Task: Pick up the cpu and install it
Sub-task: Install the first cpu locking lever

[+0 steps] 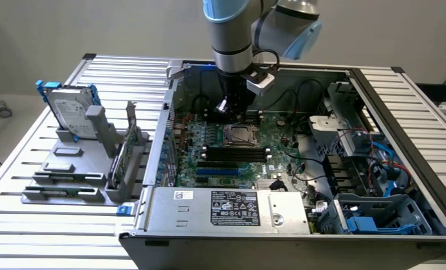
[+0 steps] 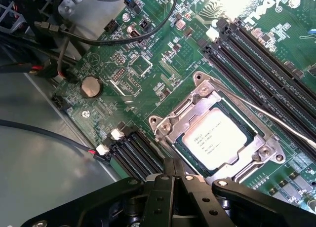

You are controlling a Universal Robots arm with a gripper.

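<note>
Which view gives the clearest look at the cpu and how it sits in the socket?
The wrist view: the cpu lies flat inside the metal socket frame, its silver top and printing plain. In the exterior view the cpu is just a small square on the motherboard.

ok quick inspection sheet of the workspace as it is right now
surface: slatted metal table carrying an open computer case
job's things: cpu lies flat inside the socket on the green motherboard
clutter: hard drive in a blue frame, upright in a grey rack on the exterior view's left
grippers: pincer shut, holding nothing, above the board near the socket, apart from the cpu
cables: black cables draped over the board's edge
surroundings: plain grey wall, a few things partly seen at the exterior view's sides
</note>
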